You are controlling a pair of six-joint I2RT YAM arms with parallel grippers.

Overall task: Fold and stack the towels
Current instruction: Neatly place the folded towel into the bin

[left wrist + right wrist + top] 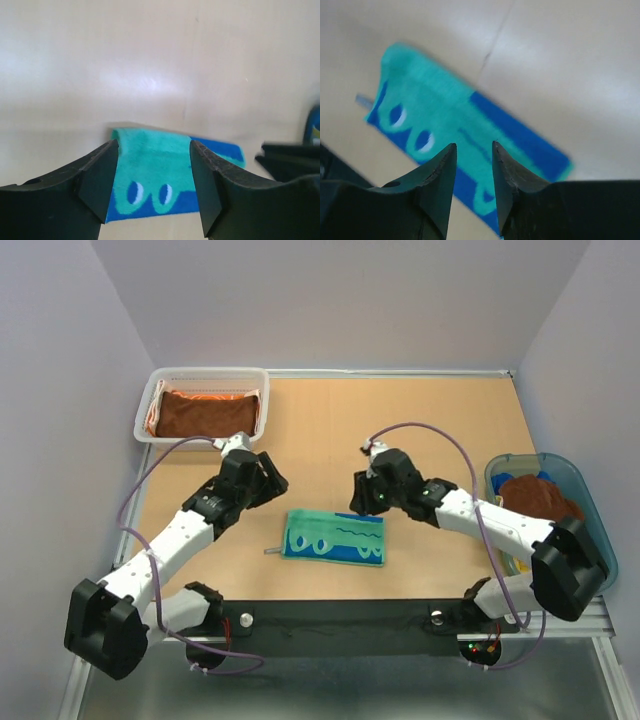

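Observation:
A folded green and blue towel [334,537] lies flat on the table between the two arms. It also shows in the left wrist view [152,172] and in the right wrist view [455,142]. My left gripper [268,478] is open and empty, above and left of the towel. My right gripper [362,498] is open and empty, raised above the towel's upper right edge. A folded dark brown towel [208,413] lies in the white basket [205,374], over an orange one. More towels, a brown one [538,496] on top, fill the blue-green tub [570,472].
The white basket stands at the back left corner. The tub stands at the right edge. A black rail [340,618] with the arm bases runs along the near edge. Grey walls enclose the table.

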